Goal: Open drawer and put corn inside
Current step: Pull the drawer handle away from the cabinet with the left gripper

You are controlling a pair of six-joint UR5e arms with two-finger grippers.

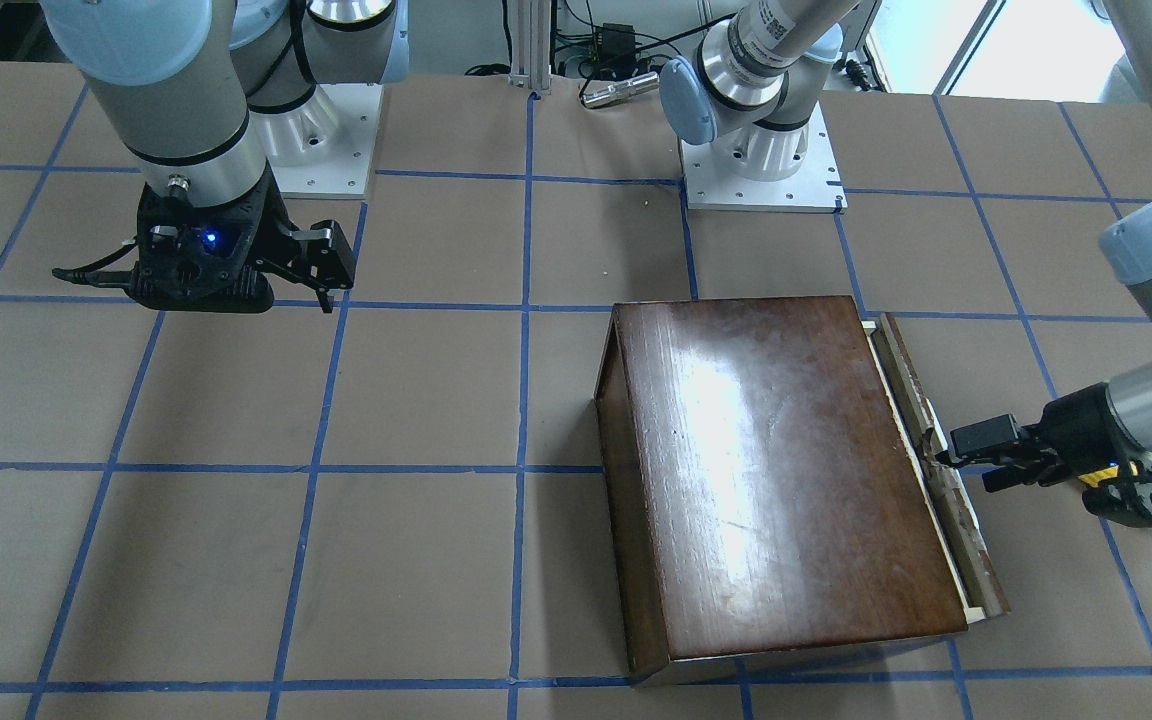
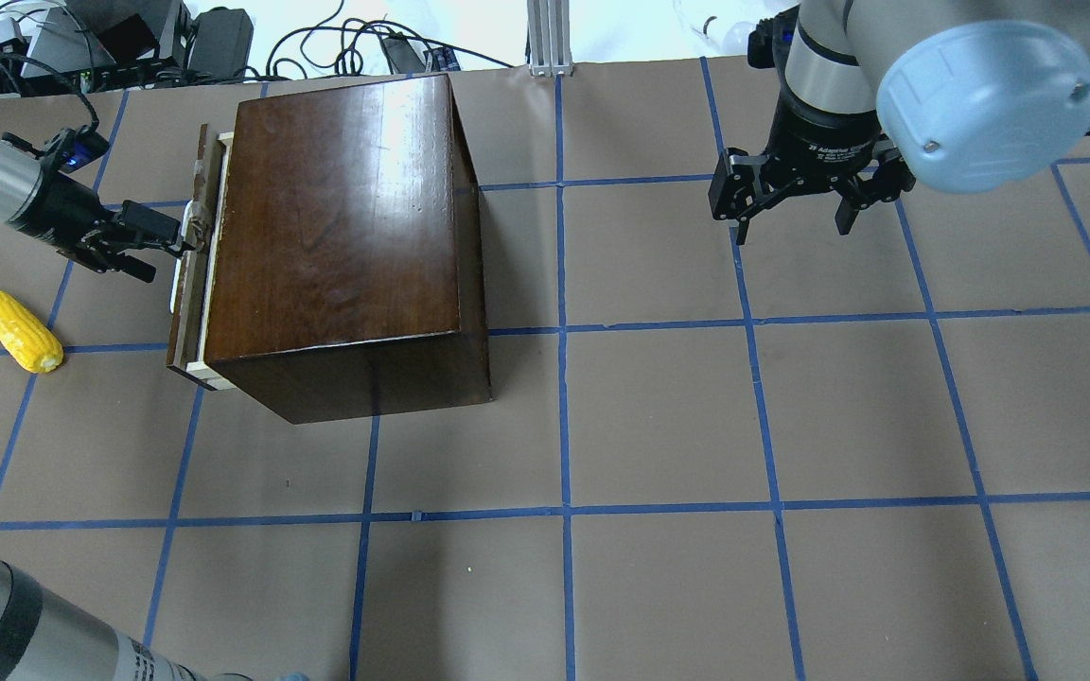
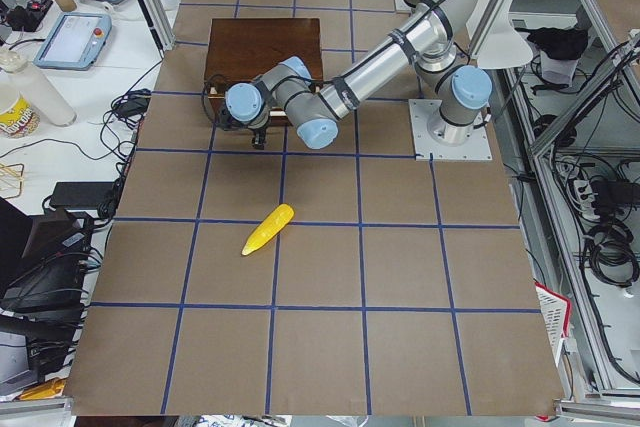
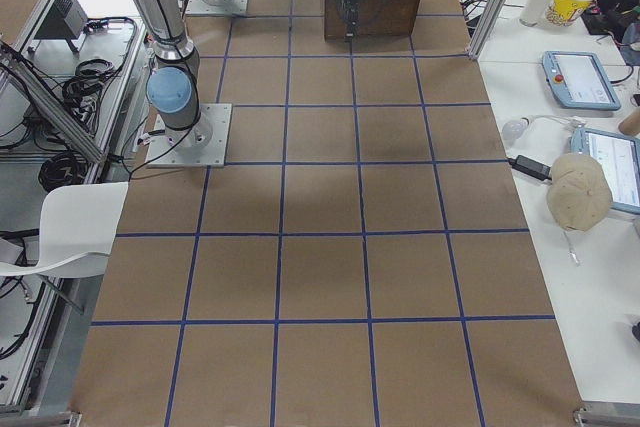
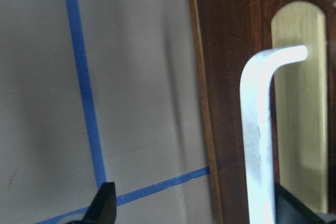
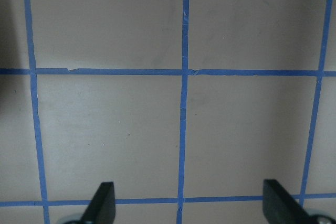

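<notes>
Inspecting the left fingers [image 5: 105,204], we find them spread either side of the whitish handle [image 5: 257,129], not pinching it; the drawer [image 2: 187,284] stands slightly out of the brown box [image 2: 337,218]; the corn [image 2: 20,329] lies on the desk [image 2: 659,416] near the left arm, apart from the drawer; the right fingers [image 6: 103,204] are spread above the desk, well away.

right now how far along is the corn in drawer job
Done: little; the drawer shows only a sliver of pale tray. In hand: the left gripper sits open around the handle. Left: pull the drawer out, then put in the corn, lying on the table. The right gripper hangs open.
</notes>
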